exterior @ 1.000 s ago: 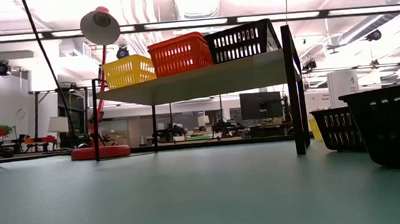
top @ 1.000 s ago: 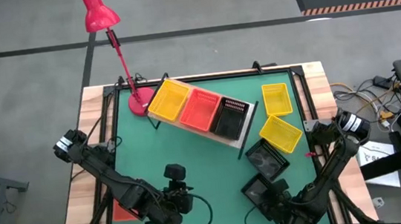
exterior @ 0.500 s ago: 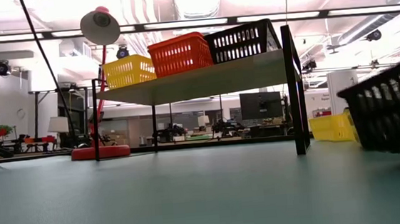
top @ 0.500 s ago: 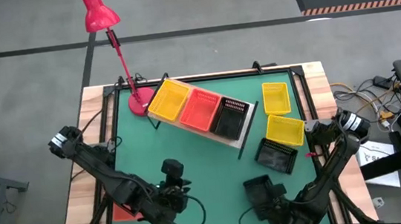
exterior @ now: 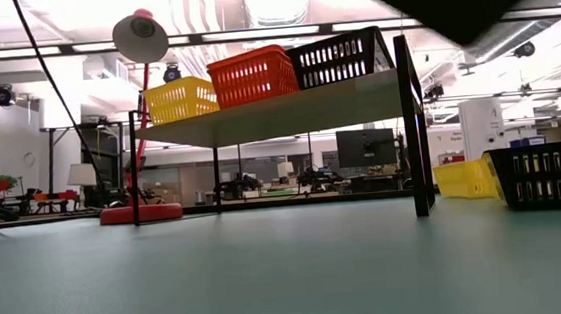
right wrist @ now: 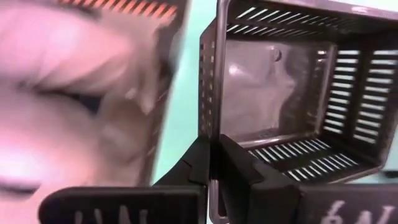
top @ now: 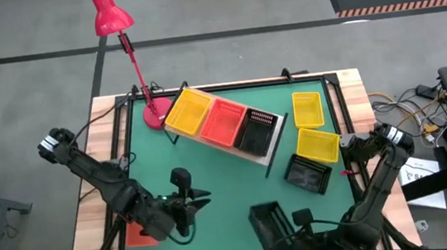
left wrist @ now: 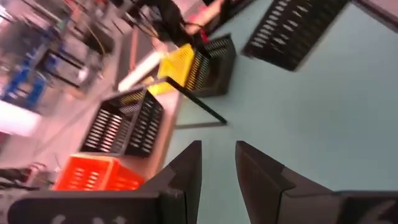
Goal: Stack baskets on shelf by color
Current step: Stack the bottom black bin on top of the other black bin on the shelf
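Left gripper (left wrist: 217,165): two dark fingers (left wrist: 186,171) parted, small gap, nothing between, hovering over green table (left wrist: 311,124). Ahead: shelf (left wrist: 149,62) with black frame leg; on it red-orange basket (left wrist: 93,175), black basket (left wrist: 124,127); past it on the table, yellow basket (left wrist: 180,62) beside another black mesh basket (left wrist: 214,65). Separate black basket (left wrist: 292,28) farther off. Background blurred.

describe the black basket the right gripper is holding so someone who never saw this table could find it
Start from the green table mat and go to its near edge, right of centre. There the right gripper is shut on the rim of a black plastic mesh basket, lifted off the mat. The other loose black mesh basket rests on the mat beside a yellow one.
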Controlling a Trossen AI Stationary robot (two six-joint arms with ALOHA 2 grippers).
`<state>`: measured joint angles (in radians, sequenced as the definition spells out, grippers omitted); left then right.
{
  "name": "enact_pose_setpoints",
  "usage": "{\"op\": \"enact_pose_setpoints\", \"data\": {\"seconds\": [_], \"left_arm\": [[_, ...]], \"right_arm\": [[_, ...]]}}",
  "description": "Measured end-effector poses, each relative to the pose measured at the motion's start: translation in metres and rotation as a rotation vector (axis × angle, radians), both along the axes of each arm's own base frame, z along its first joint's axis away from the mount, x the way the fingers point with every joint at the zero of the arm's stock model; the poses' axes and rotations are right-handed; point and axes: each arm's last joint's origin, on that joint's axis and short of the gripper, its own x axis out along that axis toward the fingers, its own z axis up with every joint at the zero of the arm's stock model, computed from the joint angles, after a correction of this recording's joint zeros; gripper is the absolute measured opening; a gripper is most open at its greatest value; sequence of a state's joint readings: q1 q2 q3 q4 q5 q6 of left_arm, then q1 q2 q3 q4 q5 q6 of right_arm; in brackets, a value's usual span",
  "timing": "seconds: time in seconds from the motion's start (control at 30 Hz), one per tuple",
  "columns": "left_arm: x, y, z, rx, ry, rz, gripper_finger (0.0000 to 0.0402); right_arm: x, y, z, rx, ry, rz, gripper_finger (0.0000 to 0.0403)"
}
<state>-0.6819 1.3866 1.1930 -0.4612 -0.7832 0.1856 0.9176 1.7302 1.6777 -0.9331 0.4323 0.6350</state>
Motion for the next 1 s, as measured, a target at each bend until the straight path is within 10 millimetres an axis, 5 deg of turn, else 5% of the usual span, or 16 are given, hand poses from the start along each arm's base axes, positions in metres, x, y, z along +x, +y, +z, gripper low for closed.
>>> {"op": "enact_pose_setpoints", "data": {"seconds": [0.3, 0.5, 0.73, 1.0], "left_arm": [[-0.023, 0.029, -0.009, 0.106, -0.167, 0.177, 0.0081], [-0.035, 0.041, -0.012, 0.065, -0.240, 0.229, 0.0081], [-0.043, 0.047, -0.017, 0.037, -0.269, 0.233, 0.0081], [-0.042, 0.047, -0.019, 0.034, -0.267, 0.234, 0.0081]], "right_arm": [[0.005, -0.030, 0.064, -0.276, -0.272, -0.231, 0.0013], [0.029, -0.067, 0.098, -0.266, -0.371, -0.425, 0.0013], [0.063, -0.117, 0.106, -0.264, -0.281, -0.506, 0.0013], [0.077, -0.173, 0.102, -0.239, -0.063, -0.591, 0.0013]]}}
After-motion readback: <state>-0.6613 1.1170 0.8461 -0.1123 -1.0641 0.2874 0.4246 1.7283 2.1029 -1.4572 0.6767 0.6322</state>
